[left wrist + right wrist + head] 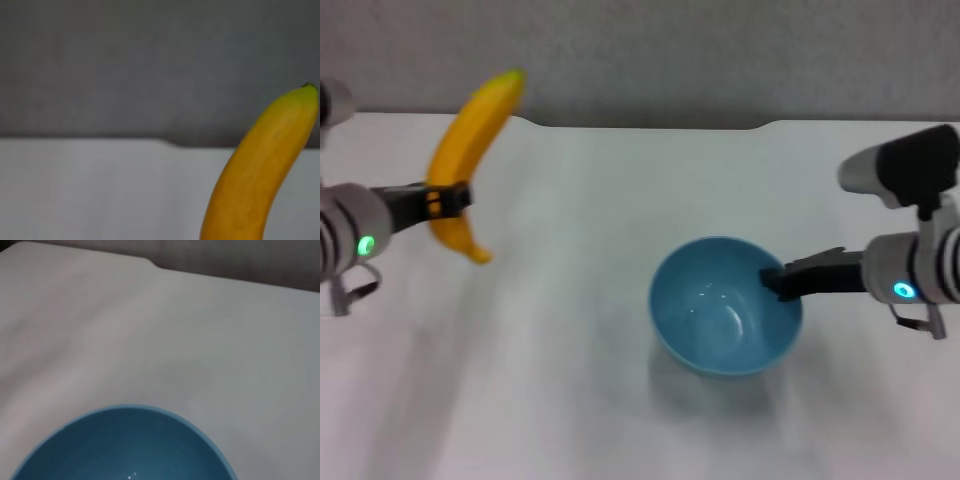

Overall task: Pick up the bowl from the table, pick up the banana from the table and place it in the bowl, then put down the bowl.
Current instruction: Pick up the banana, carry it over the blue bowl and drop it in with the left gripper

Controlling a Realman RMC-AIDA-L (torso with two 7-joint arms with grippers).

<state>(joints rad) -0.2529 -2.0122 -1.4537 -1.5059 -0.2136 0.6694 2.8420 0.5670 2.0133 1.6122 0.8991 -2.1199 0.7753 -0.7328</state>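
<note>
The yellow-orange banana point(468, 150) hangs in the air at the far left, tilted with its greenish tip up. My left gripper point(447, 201) is shut on its lower half. In the left wrist view the banana point(255, 180) rises against the grey wall. The light-blue bowl point(720, 310) is held a little above the white table point(570, 380), its shadow lying beneath it. My right gripper point(780, 281) is shut on the bowl's right rim. The right wrist view shows the bowl's point(125, 450) inside and far rim.
The table's far edge has a shallow notch point(650, 125) before a grey wall. Bare white surface lies between the banana and the bowl.
</note>
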